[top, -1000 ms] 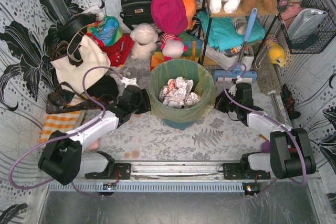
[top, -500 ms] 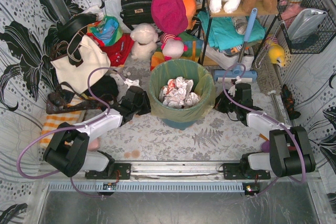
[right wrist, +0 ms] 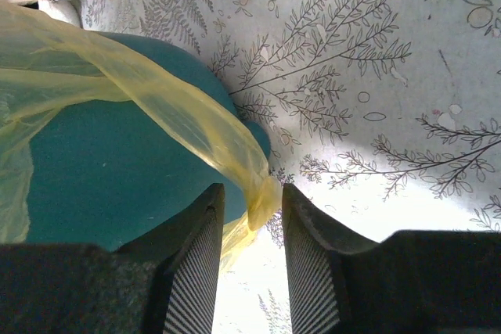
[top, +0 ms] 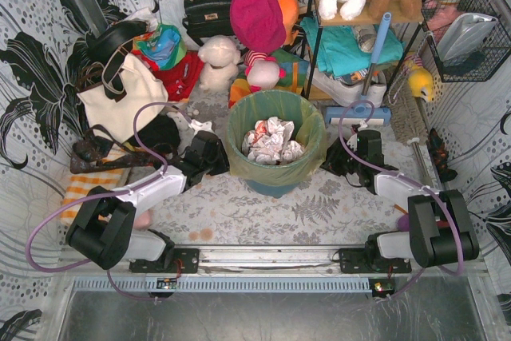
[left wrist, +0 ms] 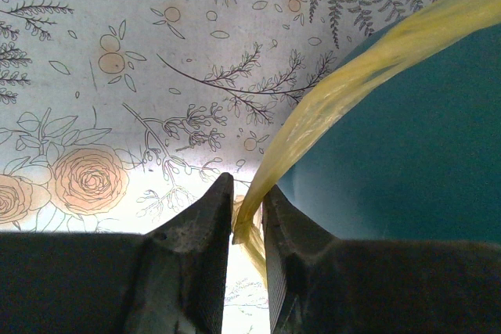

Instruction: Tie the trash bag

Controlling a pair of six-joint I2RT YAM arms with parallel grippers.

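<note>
The trash bag [top: 275, 100] is yellow-green and lines the teal bin [top: 271, 188], with crumpled white and red paper [top: 271, 140] inside. My left gripper [top: 223, 157] is at the bin's left side. In the left wrist view the gripper [left wrist: 246, 209] is nearly shut, with a strip of the bag [left wrist: 352, 76] between its fingers beside the bin wall [left wrist: 415, 154]. My right gripper [top: 329, 164] is at the bin's right side. In the right wrist view the gripper [right wrist: 252, 209] is open, with a fold of the bag's edge [right wrist: 156, 91] hanging between the fingers next to the bin [right wrist: 102, 177].
A cream tote bag [top: 120, 97] with black straps lies at the left. Stuffed toys [top: 219, 61], a black handbag [top: 207, 9] and a shelf [top: 351, 45] with cloths crowd the back. A wire basket [top: 467, 37] hangs at the right. The floral table cover [top: 263, 213] lies in front.
The left arm has partly closed its gripper at the bin's left side. The right gripper has shifted slightly down and toward the bin.
</note>
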